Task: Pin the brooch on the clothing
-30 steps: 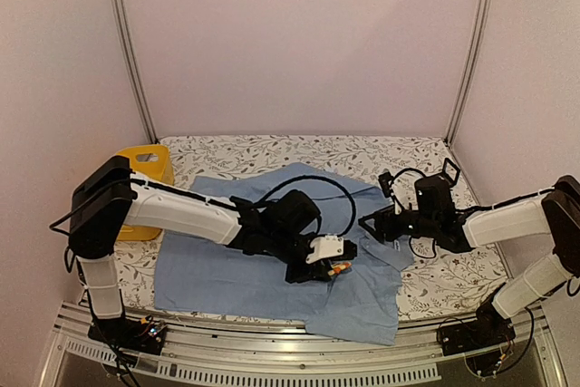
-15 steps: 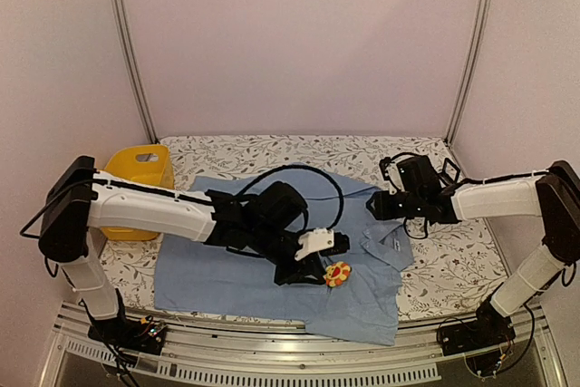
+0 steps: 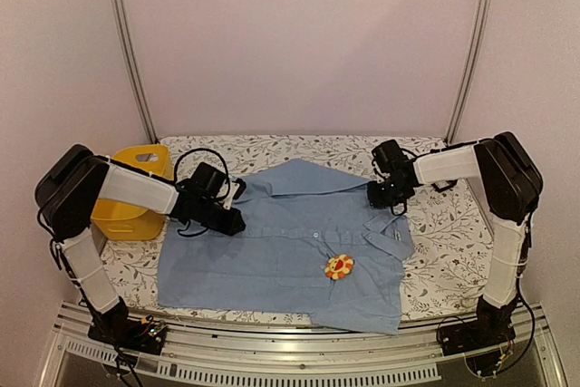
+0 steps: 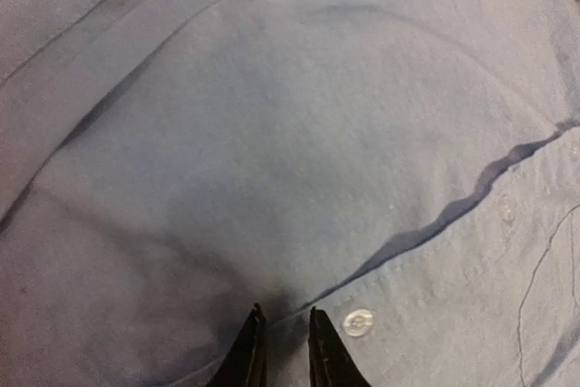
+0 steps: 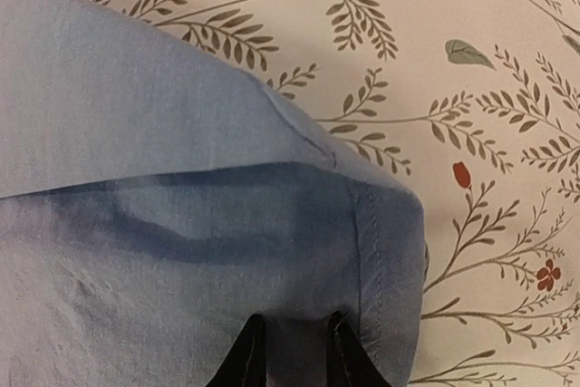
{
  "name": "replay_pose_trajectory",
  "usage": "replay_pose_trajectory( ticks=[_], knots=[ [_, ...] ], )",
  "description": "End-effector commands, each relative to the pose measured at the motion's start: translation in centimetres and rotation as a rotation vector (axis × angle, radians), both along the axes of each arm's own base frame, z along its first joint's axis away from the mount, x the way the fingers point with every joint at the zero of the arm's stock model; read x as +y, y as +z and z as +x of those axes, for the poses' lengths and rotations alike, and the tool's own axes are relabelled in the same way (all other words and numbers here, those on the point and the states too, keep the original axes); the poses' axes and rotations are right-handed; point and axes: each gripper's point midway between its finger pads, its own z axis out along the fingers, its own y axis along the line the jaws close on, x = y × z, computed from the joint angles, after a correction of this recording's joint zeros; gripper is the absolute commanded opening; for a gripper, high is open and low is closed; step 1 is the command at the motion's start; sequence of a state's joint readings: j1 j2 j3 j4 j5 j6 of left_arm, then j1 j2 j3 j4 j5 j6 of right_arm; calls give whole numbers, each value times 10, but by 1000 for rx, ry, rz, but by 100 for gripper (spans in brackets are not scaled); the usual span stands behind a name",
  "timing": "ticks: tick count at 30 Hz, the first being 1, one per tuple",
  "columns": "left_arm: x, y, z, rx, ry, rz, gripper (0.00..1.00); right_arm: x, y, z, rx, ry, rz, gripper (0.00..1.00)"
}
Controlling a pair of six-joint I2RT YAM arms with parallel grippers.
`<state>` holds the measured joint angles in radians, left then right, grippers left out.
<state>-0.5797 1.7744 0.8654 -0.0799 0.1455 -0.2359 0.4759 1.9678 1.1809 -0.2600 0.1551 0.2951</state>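
Blue clothing (image 3: 272, 251) spread out, brooch (image 3: 339, 266) sits on it, lower centre of top view. Left gripper (image 4: 283, 316) at its button strip and right gripper (image 5: 294, 325) near a shoulder, fingers narrow (pinching? can't tell). Tension evenly, gently; don't dislodge brooch.

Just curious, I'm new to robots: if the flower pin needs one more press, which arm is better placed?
Probably the right: the right end effector rests by the shirt sleeve, nearer the brooch than the left end effector.
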Motion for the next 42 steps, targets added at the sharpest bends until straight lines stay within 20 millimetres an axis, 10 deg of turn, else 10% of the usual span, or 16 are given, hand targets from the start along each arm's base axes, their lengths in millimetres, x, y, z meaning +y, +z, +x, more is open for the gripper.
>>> replay_pose_trajectory(
  ticks=[1, 11, 20, 27, 32, 42],
  knots=[
    [24, -20, 31, 0, 119, 18, 17, -42, -45, 1, 190, -62, -138, 23],
    [49, -35, 82, 2, 207, 20, 17, -73, -48, 81, 159, -85, -210, 23],
    [32, 37, 119, -212, 159, -102, 24, -45, 29, 130, 13, 23, -167, 28],
    [47, 53, 76, -161, 255, -98, 24, -21, 100, 53, -95, 33, -245, 30],
    [54, 52, 20, -100, 296, -143, 24, -15, 76, -48, 19, -12, -185, 2],
    [67, -6, -61, 144, 396, -146, 24, -24, -14, -171, 313, -103, -60, 0]
  ],
)
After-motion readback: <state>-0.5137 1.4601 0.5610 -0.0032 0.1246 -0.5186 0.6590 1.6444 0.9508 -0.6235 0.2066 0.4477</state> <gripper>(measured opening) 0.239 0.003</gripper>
